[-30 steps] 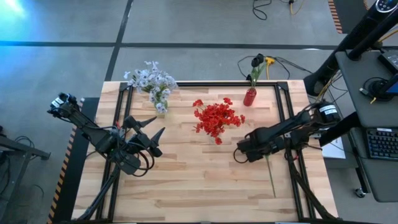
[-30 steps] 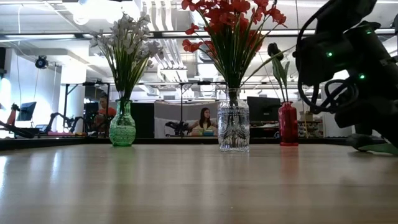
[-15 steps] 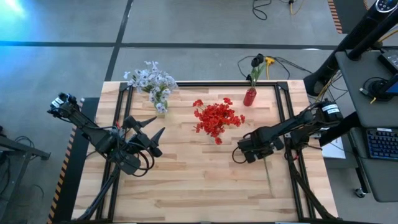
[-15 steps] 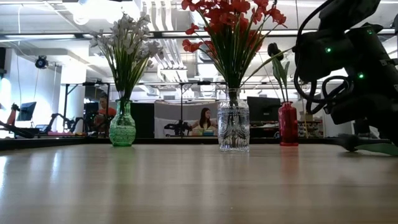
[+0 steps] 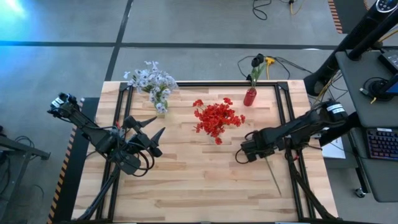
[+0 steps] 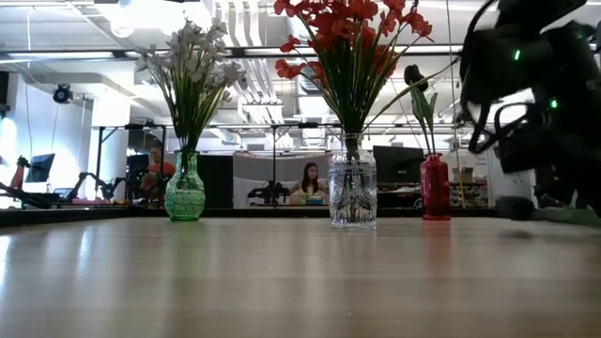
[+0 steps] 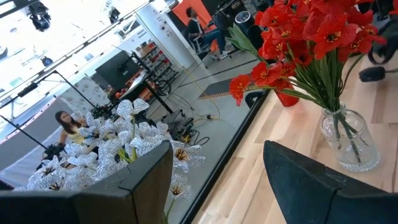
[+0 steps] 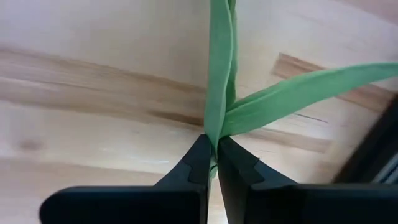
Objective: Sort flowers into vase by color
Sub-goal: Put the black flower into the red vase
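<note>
Right end effector (image 8: 211, 163) is clamped on the thin green stem of a loose flower (image 5: 272, 173), at the point where its long leaves branch off. In the high view that end effector (image 5: 247, 151) sits low over the right half of the bench (image 5: 186, 186), and the stem trails from it toward the near right corner. Its blossom cannot be made out in any view, so I cannot tell its colour.

Most of the sorting looks done. The white flowers (image 5: 151, 81) stand in the green vase (image 6: 185, 192) at the far left of the bench, the red flowers (image 5: 216, 118) fill the clear glass vase (image 6: 352, 194) near the middle, and the red vase (image 5: 250, 96) at the far edge holds one dark-headed stem with green leaves (image 5: 255, 68).

No other loose flower shows on the bench, so the one now gripped seems to be the last. If so, what remains is to lift it, carry it to the vase whose flowers match it, and stand it in.

Left end effector (image 5: 151, 127), with its fingers (image 7: 311, 180) apart and holding nothing, waits over the left half of the bench, pointing toward the vases.
</note>
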`<state>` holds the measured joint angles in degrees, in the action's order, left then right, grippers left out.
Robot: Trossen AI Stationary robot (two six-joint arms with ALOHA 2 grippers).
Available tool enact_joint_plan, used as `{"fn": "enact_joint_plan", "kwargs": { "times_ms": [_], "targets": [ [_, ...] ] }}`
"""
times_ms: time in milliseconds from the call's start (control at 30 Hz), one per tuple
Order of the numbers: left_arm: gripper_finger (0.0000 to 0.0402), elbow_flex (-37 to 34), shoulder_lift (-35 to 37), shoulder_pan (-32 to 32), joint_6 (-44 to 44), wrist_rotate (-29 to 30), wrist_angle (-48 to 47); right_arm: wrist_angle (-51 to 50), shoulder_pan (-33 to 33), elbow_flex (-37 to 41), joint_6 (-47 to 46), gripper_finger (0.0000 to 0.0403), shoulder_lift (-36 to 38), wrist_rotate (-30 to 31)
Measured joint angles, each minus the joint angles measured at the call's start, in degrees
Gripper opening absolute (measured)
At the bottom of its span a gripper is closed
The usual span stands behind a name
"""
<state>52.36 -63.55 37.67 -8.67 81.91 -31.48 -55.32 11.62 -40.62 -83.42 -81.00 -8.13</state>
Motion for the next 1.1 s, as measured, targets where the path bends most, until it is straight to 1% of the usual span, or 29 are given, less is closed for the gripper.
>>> {"fn": "enact_joint_plan", "kwargs": {
  "times_ms": [200,400,533,633,733,800,933,1100],
  "targets": [
    [0.0233,0.0,0.0,0.0,-0.14,0.02,0.02,0.04,4.5,-0.13,-9.17,0.0013,9.21,7.93],
    [0.0233,0.0,-0.02,0.0,-0.41,0.0,0.06,0.8,8.48,-0.15,-15.82,0.0013,15.58,20.06],
    [0.0233,0.0,-0.01,0.0,-0.44,0.0,0.1,2.36,9.14,-0.22,-16.32,0.0013,17.55,27.35],
    [0.0233,0.0,-0.01,0.0,-0.44,0.0,0.15,1.25,9.14,-1.95,-15.1,0.0013,17.98,32.57],
    [0.0233,0.0,-0.02,0.0,-0.44,0.02,0.17,-2.23,9.14,-5.13,-14.16,0.0013,17.88,40.73],
    [0.0233,0.0,-0.02,0.0,-0.44,0.0,0.17,-6.26,9.04,-7.48,-14.2,0.0013,17.8,46.51],
    [0.0233,0.0,-0.02,0.0,-0.44,0.0,0.17,-13.03,8.98,-12.08,-14.04,0.0013,17.85,59.69],
    [0.0233,0.0,-0.02,0.0,-0.44,0.02,0.17,-17.73,6.63,-17.61,-9.43,0.0013,17.82,72.73]
  ]
}}
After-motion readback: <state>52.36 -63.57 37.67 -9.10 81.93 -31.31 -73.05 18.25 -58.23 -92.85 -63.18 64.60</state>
